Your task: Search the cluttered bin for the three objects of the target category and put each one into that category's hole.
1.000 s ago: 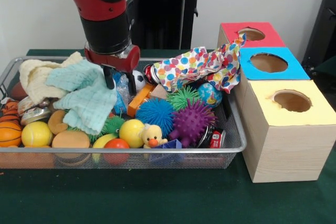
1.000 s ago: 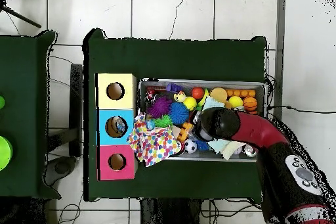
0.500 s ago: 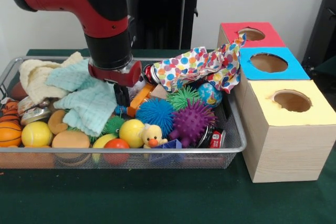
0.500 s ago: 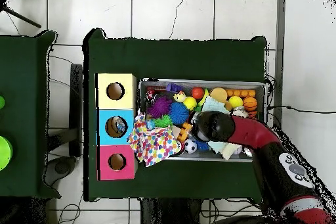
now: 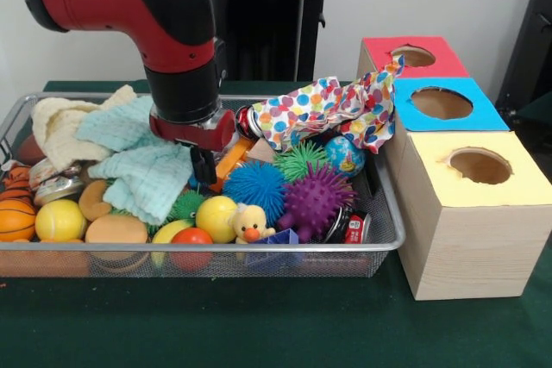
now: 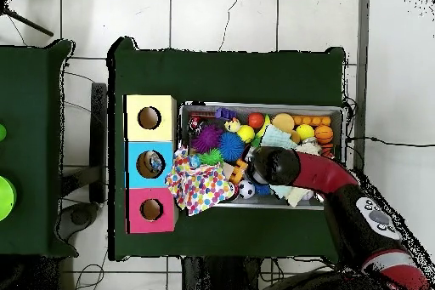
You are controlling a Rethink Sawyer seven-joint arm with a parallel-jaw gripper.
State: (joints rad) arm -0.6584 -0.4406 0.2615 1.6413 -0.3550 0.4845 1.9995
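My gripper (image 5: 203, 167) reaches down into the wire bin (image 5: 384, 239), beside a mint cloth (image 5: 142, 165) and just left of an orange block (image 5: 231, 161). Its tips sink among the toys, so nothing shows whether it holds anything. From overhead the gripper head (image 6: 270, 166) covers the bin's middle. A polka-dot cloth (image 5: 328, 109) drapes over the bin's right end toward the boxes. A cream cloth (image 5: 59, 127) lies at the left. Spiky balls in blue (image 5: 254, 189), purple (image 5: 315, 202) and green (image 5: 302, 159) sit in the middle.
Three wooden boxes with holes stand right of the bin: red (image 5: 414, 58), blue (image 5: 442, 102), yellow (image 5: 479, 165). Along the bin's front lie a yellow ball (image 5: 216, 217), a duck (image 5: 250, 223), a basketball (image 5: 15, 217) and a can (image 5: 354, 228). A soccer ball (image 6: 246, 190) shows overhead.
The arm has come lower and a little to the right in the front view, pushing the gripper deeper into the bin next to the mint cloth.
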